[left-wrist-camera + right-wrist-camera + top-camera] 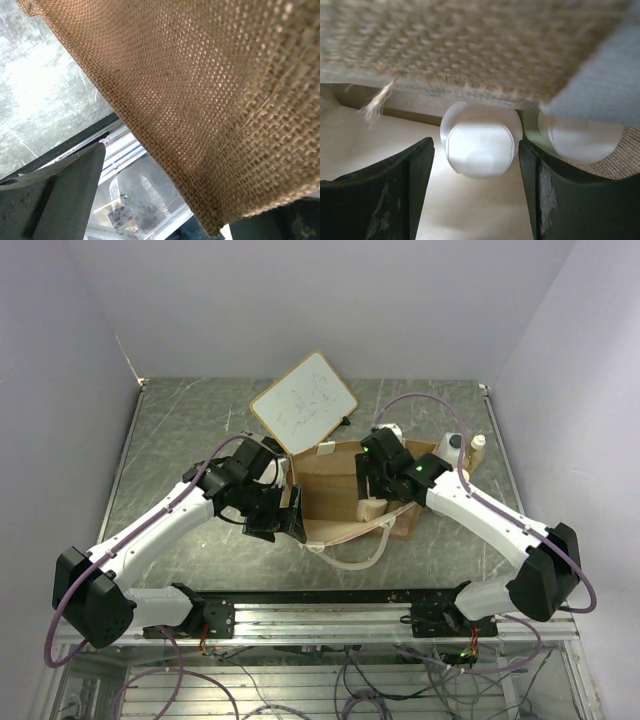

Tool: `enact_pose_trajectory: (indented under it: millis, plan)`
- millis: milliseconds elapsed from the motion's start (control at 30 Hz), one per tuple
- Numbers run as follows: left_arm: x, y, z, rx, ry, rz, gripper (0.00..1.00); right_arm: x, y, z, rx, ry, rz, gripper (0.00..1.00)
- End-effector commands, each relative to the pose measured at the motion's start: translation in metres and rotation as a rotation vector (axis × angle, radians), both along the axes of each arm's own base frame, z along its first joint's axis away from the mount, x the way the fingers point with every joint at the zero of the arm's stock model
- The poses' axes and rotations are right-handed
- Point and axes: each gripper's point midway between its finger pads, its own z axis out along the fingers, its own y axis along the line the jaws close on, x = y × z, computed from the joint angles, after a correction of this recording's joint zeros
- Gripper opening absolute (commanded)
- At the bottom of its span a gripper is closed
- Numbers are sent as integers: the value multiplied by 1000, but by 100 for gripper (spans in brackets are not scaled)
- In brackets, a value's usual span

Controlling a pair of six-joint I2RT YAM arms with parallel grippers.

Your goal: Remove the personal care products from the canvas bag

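Observation:
The brown canvas bag [335, 480] lies open at mid-table, its cream rope handle [352, 558] trailing toward me. My right gripper [376, 490] reaches into the bag. In the right wrist view it [477, 190] is open, with a round cream-capped bottle [480, 145] between the jaws, narrow gaps on both sides. A second cream cap [580, 137] sits to its right. My left gripper [283, 522] is at the bag's left wall. It [170, 210] is open, with burlap [200, 90] hanging across the jaws. A white bottle with a dark cap [452, 445] and a slim amber bottle [478, 452] stand right of the bag.
A white wood-framed board [303, 400] lies tilted behind the bag, with a small dark tool [347, 421] at its right edge. My right gripper's white wrist camera shows at the bag's back rim. The metal rail [320, 600] runs along the near edge.

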Motion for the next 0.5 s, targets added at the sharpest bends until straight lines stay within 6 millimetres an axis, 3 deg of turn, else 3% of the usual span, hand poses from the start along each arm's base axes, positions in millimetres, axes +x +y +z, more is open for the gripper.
enact_pose_trajectory:
  millis: [0,333,467]
  plan:
    - [3,0,7,9,-26,-13,100,11,1,3,-45,-46,-18,68]
    - [4,1,8,12,-29,-12,100,15,-2,-14,-79,-50,-45,72]
    - [4,0,10,9,-31,-13,100,17,-3,-13,-84,-57,-60,61]
